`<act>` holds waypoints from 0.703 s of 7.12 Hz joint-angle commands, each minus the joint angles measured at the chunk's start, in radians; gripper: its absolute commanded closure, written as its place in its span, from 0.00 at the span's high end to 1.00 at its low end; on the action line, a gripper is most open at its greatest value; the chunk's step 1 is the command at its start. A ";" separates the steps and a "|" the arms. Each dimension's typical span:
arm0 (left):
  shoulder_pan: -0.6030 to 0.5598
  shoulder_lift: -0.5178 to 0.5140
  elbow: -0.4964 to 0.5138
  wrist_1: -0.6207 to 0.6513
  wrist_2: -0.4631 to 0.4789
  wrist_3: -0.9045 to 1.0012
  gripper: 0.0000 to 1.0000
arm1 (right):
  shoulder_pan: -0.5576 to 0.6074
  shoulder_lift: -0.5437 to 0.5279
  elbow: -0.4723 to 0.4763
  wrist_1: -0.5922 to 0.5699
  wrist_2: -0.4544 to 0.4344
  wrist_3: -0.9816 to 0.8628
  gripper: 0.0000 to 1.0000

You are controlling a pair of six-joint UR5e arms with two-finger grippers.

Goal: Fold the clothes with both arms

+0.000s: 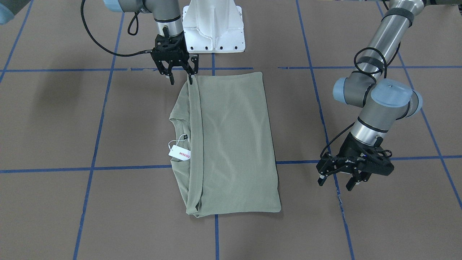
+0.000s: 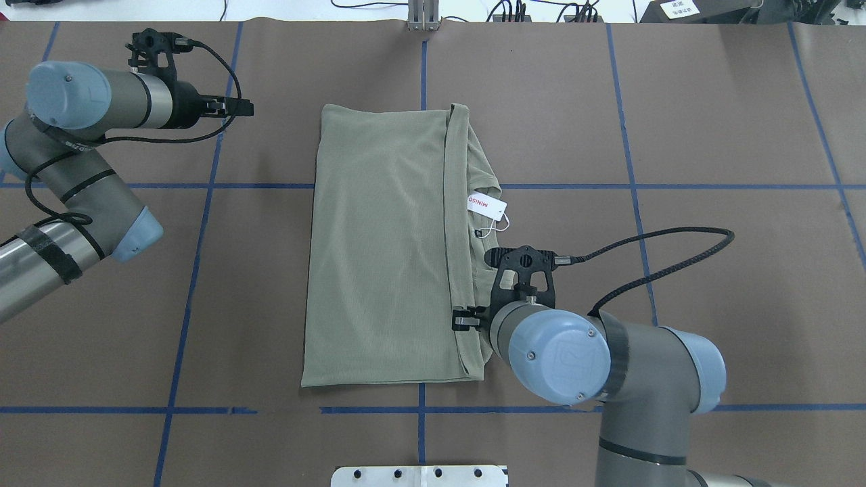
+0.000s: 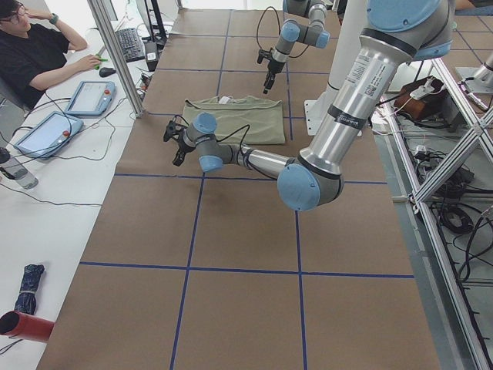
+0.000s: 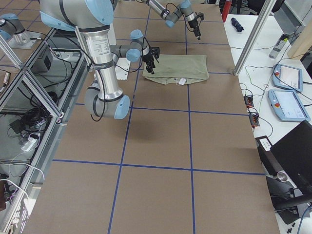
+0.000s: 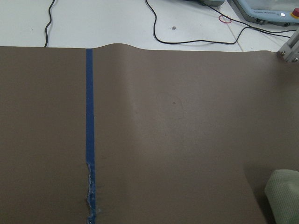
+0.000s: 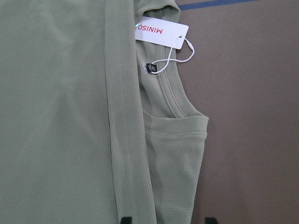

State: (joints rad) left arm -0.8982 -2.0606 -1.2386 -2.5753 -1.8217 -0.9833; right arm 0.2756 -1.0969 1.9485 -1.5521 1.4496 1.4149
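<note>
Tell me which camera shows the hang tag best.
Right wrist-mounted: the hang tag is large, its red MINISO lettering and string clear. Front-facing and overhead show it small at the collar; exterior right, a speck.

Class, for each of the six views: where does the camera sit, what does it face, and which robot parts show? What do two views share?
Front-facing: across the table, facing the robot; shirt, base, right arm, left arm.
Overhead: behind the robot, looking down; shirt, both arms.
Exterior left: table's end; left arm near.
Exterior right: opposite end; right arm near.
Left wrist: faces table, shirt corner; no robot part.
Right wrist: above shirt and tag; fingertips of right end effector.
Shared: front-facing and right wrist both show the tag.
</note>
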 commanded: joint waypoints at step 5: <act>0.001 0.000 -0.005 0.001 -0.014 0.000 1.00 | 0.043 0.227 -0.284 -0.157 0.138 -0.252 0.83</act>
State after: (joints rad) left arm -0.8974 -2.0604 -1.2454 -2.5740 -1.8361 -0.9833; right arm 0.3231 -0.8760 1.6906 -1.6985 1.5900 1.1698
